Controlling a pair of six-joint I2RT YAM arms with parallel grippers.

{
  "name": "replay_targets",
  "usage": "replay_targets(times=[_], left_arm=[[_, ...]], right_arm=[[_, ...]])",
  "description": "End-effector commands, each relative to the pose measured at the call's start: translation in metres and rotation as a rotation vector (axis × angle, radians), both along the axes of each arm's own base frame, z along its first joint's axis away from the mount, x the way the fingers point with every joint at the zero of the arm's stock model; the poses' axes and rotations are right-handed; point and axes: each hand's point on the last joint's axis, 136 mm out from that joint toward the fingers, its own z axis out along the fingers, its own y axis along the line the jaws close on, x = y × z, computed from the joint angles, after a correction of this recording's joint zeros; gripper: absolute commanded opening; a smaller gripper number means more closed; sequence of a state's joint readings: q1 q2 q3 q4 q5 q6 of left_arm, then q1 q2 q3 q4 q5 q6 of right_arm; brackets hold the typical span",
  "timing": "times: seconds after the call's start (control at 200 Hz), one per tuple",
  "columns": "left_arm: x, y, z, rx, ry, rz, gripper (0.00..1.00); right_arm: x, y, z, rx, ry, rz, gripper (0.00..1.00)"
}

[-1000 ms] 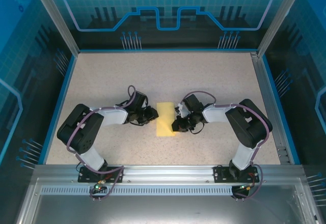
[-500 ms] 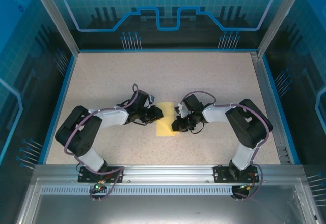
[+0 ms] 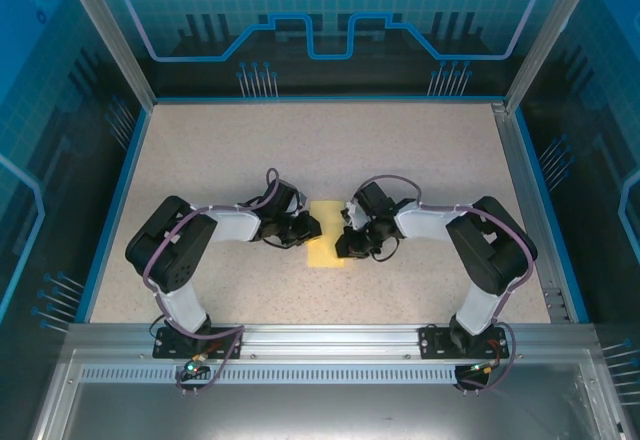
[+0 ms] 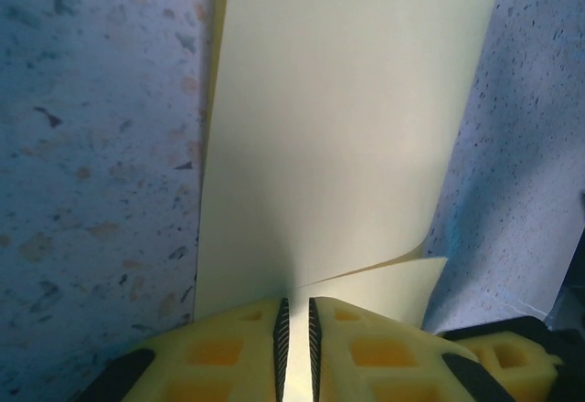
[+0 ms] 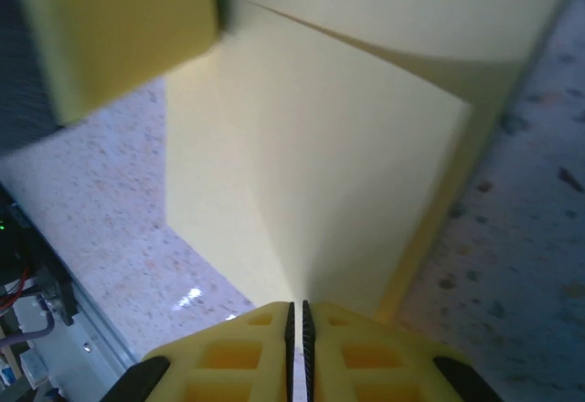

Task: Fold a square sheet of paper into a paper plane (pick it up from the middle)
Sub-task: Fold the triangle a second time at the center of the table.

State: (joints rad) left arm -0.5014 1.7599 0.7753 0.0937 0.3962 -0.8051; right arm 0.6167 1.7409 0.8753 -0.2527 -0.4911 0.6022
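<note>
Low, angled inward: left hand (image 3: 311, 228) and right hand (image 3: 343, 243) slightly open at the paper (image 3: 325, 254).

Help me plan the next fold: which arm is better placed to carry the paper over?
Probably left: the left gripper sits slightly open over the paper where a layer lifts; the right gripper is opening at the opposite edge.

That thin folded sheet of paper (image 3: 326, 250) is plain pale yellow, zero print on it. Flat tabletop (image 3: 400, 150) is beige with fine darker speckles, blue rim (image 3: 118, 210) round it. Left gripper (image 4: 294, 306) has bright yellow fingers (image 4: 228, 347) with black ribbed inner faces, right gripper (image 5: 296, 311) same deal.
</note>
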Motion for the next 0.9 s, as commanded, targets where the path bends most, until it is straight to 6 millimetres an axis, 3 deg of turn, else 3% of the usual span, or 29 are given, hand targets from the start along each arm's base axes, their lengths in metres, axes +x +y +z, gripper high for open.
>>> replay_targets(times=[0.0,0.165,0.41,0.895], left_arm=[[-0.010,0.011,-0.021,0.084,0.049,-0.006,0.18],[-0.010,0.011,-0.019,0.086,0.047,-0.009,0.18],[-0.009,0.011,-0.017,0.084,0.046,-0.008,0.18],[-0.009,0.010,-0.019,0.082,0.050,-0.008,0.18]], right_arm=[[0.007,0.016,0.023,0.017,-0.044,0.033,0.14],[0.014,0.032,0.022,0.027,-0.046,0.051,0.14],[0.018,0.044,0.003,0.004,-0.016,0.059,0.13],[0.000,0.017,-0.046,-0.125,0.059,0.033,0.13]])
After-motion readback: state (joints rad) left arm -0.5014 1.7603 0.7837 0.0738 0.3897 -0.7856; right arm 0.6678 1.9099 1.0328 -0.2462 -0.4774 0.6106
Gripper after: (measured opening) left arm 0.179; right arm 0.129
